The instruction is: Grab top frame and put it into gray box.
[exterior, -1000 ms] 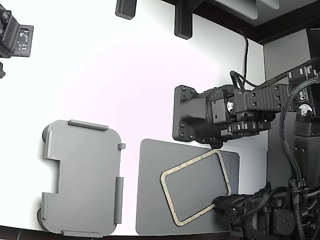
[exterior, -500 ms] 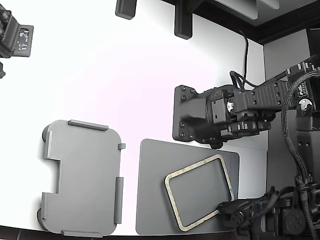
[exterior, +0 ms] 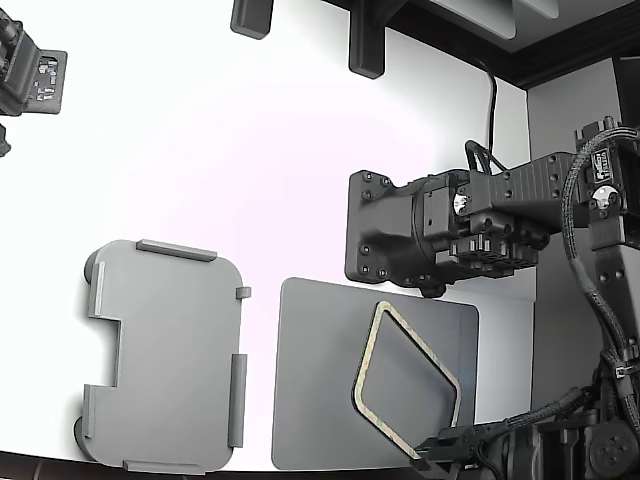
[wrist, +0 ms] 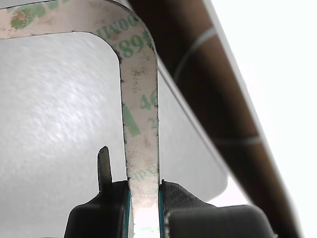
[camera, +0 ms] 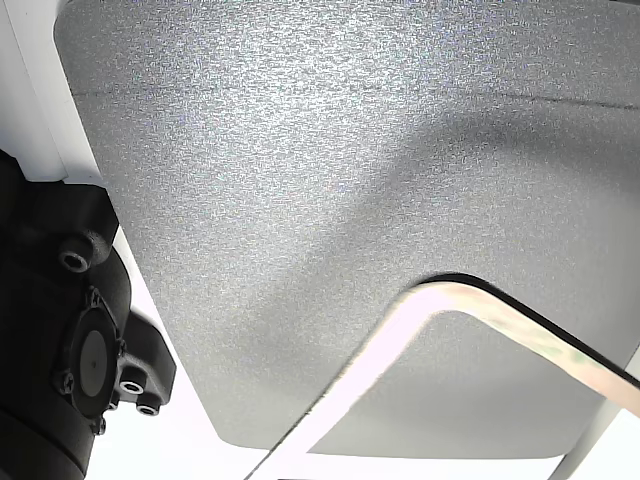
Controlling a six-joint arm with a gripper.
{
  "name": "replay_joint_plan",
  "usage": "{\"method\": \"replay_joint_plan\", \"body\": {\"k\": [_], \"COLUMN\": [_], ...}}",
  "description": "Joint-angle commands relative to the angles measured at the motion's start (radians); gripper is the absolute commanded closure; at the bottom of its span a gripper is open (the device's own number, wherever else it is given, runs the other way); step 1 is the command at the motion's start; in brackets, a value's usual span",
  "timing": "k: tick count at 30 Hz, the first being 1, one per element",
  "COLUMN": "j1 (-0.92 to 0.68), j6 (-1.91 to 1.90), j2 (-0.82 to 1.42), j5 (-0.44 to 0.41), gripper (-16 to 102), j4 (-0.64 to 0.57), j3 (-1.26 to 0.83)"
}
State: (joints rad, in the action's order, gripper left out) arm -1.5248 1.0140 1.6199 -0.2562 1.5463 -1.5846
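Your gripper [wrist: 143, 198] pinches top frame [exterior: 405, 380] by 1 rim | frame tilted above dark mat [exterior: 320, 380] | gray box [exterior: 165, 355] apart, at table's near edge

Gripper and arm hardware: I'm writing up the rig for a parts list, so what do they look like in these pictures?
The gripper has black fingers with teal pads on their inner faces. In the exterior view, the arm is matte black with bundled black cables, and a second black arm shows blocky bolted housings with small round screws. No readable markings.
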Motion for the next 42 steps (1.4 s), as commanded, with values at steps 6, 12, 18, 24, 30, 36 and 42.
{"method": "replay_joint_plan", "body": {"k": [6, 12, 18, 24, 30, 36, 42], "j1": [0.178, 0.341, 0.471, 0.601, 0.719, 0.864, 0.897], "j6": [-0.630, -1.299, -1.618, -1.509, -1.568, -1.577, -2.433], "j2": [-0.011, -0.023, -0.029, 0.015, 0.021, -0.064, -0.124], "j5": [-0.129, -0.225, -0.334, -0.284, -0.285, -0.173, -0.278], "gripper": [97, 97, 97, 97, 99, 99, 99], "j4": [0.103, 0.109, 0.109, 0.101, 0.104, 0.107, 0.109], "j3": [0.175, 0.267, 0.295, 0.311, 0.365, 0.506, 0.565]}}
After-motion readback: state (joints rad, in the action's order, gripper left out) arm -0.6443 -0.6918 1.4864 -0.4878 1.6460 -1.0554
